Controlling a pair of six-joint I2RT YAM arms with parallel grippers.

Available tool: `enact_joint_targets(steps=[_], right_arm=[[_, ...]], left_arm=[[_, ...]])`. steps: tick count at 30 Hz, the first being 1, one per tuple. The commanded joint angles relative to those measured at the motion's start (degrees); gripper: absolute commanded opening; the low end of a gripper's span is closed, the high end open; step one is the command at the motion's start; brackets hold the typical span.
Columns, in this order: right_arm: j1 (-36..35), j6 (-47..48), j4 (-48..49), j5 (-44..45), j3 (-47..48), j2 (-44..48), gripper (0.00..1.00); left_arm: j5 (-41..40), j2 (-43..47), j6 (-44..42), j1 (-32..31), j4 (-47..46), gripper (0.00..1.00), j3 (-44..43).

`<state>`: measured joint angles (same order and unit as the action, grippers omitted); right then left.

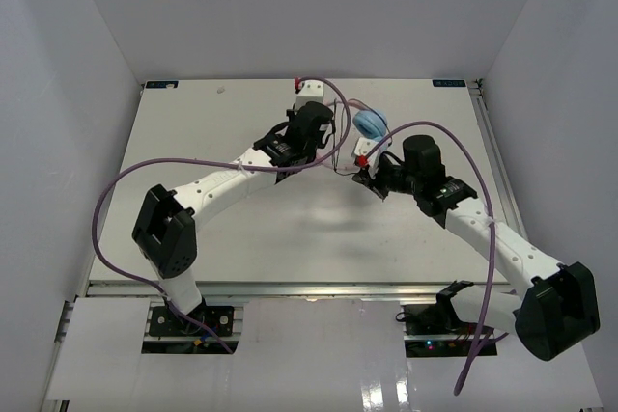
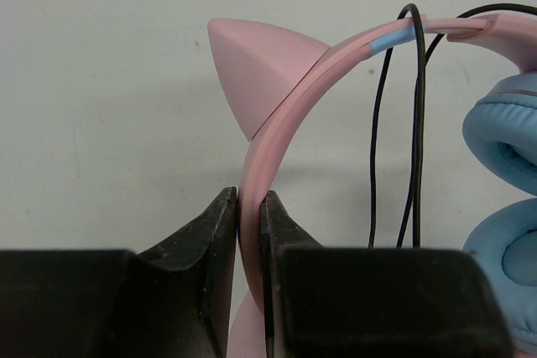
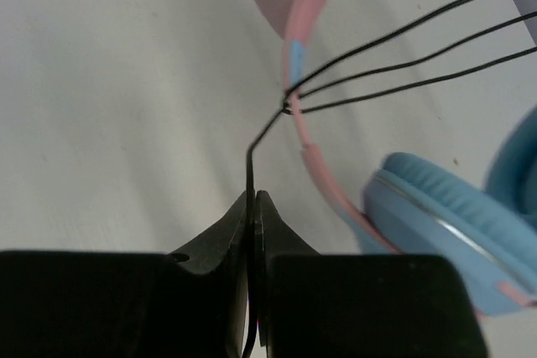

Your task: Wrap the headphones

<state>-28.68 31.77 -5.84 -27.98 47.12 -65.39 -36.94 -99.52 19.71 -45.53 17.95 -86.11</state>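
While close together, left fingers (image 2: 210,245) tight on the headphones' (image 2: 503,136) headband (image 2: 281,111), right fingers (image 3: 225,236) tight on the cable (image 3: 250,165).

Bright, even light, soft shadows; right hand (image 3: 252,199) and headphones (image 3: 428,224) blur close up.

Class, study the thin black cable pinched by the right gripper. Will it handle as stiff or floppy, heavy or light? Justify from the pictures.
Probably floppy: the cable kinks sharply above the right gripper and bends around the headband. Likely light, being so thin; it might slip unless pinched tightly.
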Motion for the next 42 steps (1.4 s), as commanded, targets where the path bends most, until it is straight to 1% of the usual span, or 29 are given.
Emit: enact_joint_targets(steps=[1,6,9,10,13,18,26,28,31,32,34,35,37,39,42], right_arm=[[-3.4,11.8,-6.3,15.1,2.9,-1.7,0.08],[-7.5,18.3,-4.0,25.2,2.8,-3.3,0.08],[-9.9,22.0,-1.1,27.9,1.8,-4.1,0.08],[-10.9,23.0,-0.1,30.9,1.3,-4.5,0.08],[-12.5,27.2,3.6,34.5,-0.7,-5.2,0.09],[-13.8,30.7,6.8,36.2,-3.2,-7.1,0.13],[-13.8,30.7,9.6,34.6,-8.7,-9.2,0.19],[-13.9,30.5,9.9,34.8,-9.5,-9.6,0.22],[-13.8,30.5,9.8,34.5,-10.1,-9.8,0.31],[-13.8,30.4,9.8,34.3,-10.3,-9.8,0.35],[-13.8,30.3,9.5,34.0,-10.4,-9.6,0.41],[-13.8,30.2,9.3,33.9,-10.4,-9.5,0.43],[-13.8,30.0,9.0,33.9,-10.4,-9.2,0.47],[-13.5,29.9,8.5,34.0,-10.3,-8.4,0.52],[-12.7,29.7,7.3,33.8,-9.7,-7.3,0.62]], left_arm=[[7.2,1.3,-0.4,0.3,-0.2,0.00,4.0],[15.9,-0.3,0.1,0.3,2.2,0.00,6.7],[20.6,-0.7,0.1,0.3,2.2,0.00,8.6],[23.3,-1.0,0.1,0.3,2.2,0.00,9.0],[27.7,-1.9,-0.8,0.3,2.3,0.00,9.1],[33.0,-4.0,-1.6,0.3,2.5,0.00,9.5],[36.7,-5.9,-1.8,0.3,1.4,0.00,11.3],[36.9,-5.8,-1.9,0.3,0.3,0.00,12.4],[36.9,-6.0,-1.9,0.3,-0.4,0.00,13.5],[36.9,-6.0,-1.7,0.3,-0.4,0.03,13.5],[36.9,-5.9,-1.5,0.3,-0.5,0.10,13.8],[36.9,-5.8,-1.3,0.3,-0.5,0.17,14.1],[36.9,-5.3,-1.3,0.3,-0.5,0.26,14.3],[36.9,-4.2,-1.4,0.3,-0.4,0.39,14.6],[36.9,-2.6,-2.0,0.3,0.0,0.59,15.3]])
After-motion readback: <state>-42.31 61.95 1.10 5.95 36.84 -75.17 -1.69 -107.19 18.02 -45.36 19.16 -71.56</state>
